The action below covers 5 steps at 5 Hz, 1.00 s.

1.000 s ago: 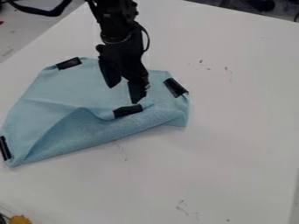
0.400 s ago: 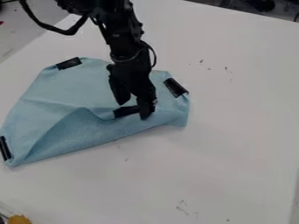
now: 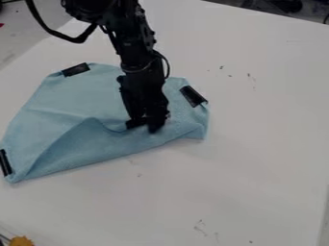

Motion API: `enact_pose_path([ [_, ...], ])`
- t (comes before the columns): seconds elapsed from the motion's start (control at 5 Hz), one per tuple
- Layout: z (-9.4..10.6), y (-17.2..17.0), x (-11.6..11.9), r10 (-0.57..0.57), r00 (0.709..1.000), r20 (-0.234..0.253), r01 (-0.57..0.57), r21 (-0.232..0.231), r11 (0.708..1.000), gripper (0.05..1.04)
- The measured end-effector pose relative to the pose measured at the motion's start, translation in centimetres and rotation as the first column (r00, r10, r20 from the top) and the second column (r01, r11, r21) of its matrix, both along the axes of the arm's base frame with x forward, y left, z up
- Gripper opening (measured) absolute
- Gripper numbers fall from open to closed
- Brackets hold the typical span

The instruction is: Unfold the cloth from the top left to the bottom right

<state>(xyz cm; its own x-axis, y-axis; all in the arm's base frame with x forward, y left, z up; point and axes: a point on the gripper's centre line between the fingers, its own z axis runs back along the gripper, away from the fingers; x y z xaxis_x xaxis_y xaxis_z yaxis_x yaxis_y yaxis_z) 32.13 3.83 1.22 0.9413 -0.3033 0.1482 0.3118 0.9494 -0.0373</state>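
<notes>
A light-blue, soft-looking fabric cloth (image 3: 83,103) with black rectangular patches near its corners lies partly folded on the white tabletop (image 3: 257,149). The black robot arm (image 3: 136,48) comes down over the cloth, and its black two-finger gripper (image 3: 145,125) is at the turned-back corner, just inside the cloth's near folded edge (image 3: 109,156). The fingers are still partly open around that corner, closing, by its black patch (image 3: 133,124), though how much fabric they will pinch cannot be told.

Two more black patches sit at the cloth's far left corner (image 3: 76,69) and its right side (image 3: 193,96), a third at its near left tip (image 3: 6,162). A small yellow object (image 3: 21,241) is on the near side of the cloth, well apart from it.

The cloth should be light, limp and hard to break, so the risk is slipping or bunching rather than damage. The patch looks smoother and perhaps stiffer than the fabric, which would make it a good place to hold. Only the top layer should be taken; a deeper pinch could drag the whole cloth. The next move calls for a low lift, then a slow draw outward past the folded edge toward the lower right.
</notes>
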Motion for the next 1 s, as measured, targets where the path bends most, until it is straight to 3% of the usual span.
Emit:
enact_pose_path([
  [0.2,-0.3,0.1,0.2,-0.004,1.000,-0.006,0.004,-0.007,1.000,0.364],
  [0.4,-0.3,0.2,0.2,0.002,1.000,-0.009,-0.003,-0.010,1.000,0.172],
  [0.6,-0.2,0.3,0.4,0.008,1.000,0.001,-0.008,-0.012,1.000,0.091],
  [0.8,-0.2,0.4,0.2,0.013,1.000,-0.008,-0.013,0.010,1.000,0.085],
  [1.0,2.7,-1.0,0.0,0.004,1.000,0.002,-0.004,0.066,0.998,0.085],
])
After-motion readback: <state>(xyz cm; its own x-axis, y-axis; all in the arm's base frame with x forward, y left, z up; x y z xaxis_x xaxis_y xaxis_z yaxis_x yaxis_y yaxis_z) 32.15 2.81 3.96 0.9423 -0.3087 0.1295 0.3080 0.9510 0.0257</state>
